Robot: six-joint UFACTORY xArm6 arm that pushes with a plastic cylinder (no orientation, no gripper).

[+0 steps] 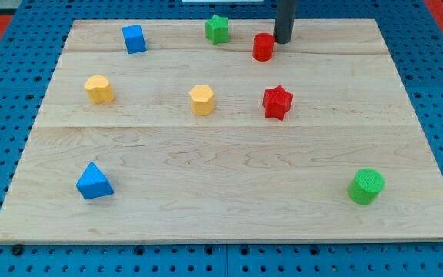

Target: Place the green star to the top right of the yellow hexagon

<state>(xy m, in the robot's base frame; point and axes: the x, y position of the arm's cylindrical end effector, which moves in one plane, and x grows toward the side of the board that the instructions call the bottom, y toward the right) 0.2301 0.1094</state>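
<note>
The green star (217, 29) sits near the board's top edge, a little left of centre. The yellow hexagon (201, 100) lies below it, near the middle of the board. The star is above the hexagon and slightly to its right. My tip (284, 41) is at the top of the board, just right of a red cylinder (263, 47) and close to touching it. The tip is well to the right of the green star, with the red cylinder between them.
A red star (278, 102) lies right of the hexagon. A blue cube (134, 38) is at top left, and a second yellow block (98, 88) at left. A blue triangle (94, 181) is at bottom left, a green cylinder (366, 186) at bottom right. All rest on the wooden board (221, 192).
</note>
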